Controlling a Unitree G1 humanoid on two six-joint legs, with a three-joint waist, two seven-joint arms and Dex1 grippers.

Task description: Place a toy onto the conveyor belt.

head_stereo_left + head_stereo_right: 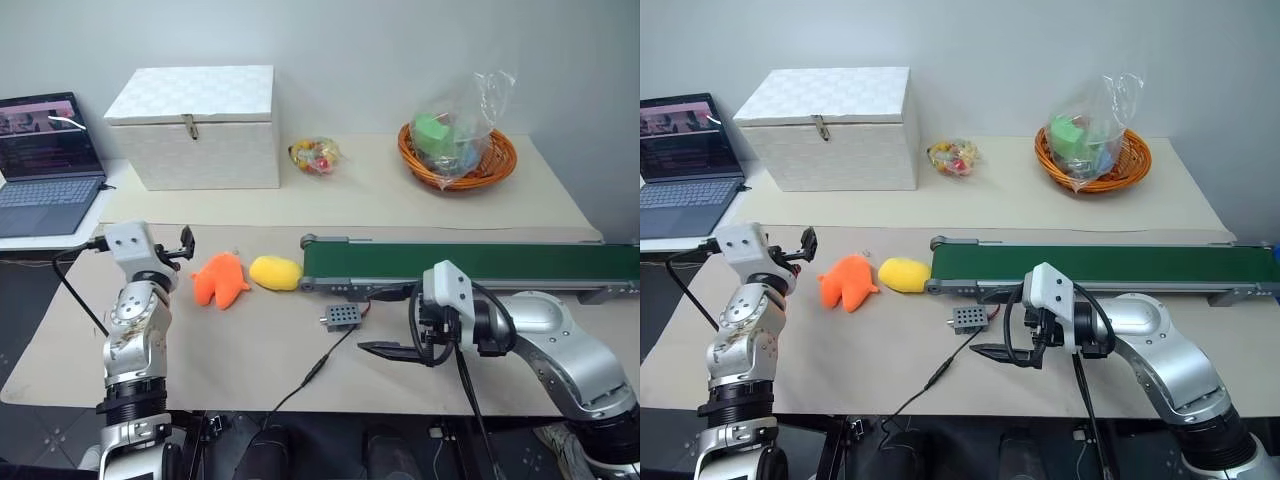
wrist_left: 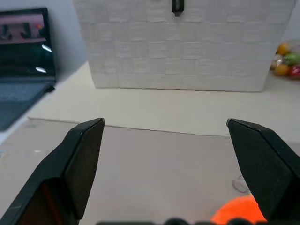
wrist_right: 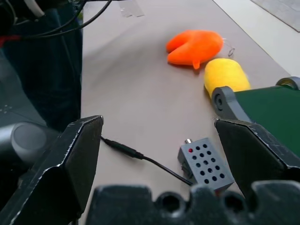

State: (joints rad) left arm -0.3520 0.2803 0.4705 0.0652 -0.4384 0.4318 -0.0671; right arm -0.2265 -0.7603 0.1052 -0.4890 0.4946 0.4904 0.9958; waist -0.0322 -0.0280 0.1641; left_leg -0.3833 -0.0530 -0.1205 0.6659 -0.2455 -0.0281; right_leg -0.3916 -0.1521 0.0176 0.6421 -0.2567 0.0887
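Two pincers hover with fingers apart, empty. From the left pincer, the small bright orange plush toy lies on the beige desk at about four o'clock, touching a smooth yellow oval plush at its three o'clock. Beyond that starts the long dark green conveyor belt. The right pincer hangs at the belt's six o'clock, beside a grey perforated control box.
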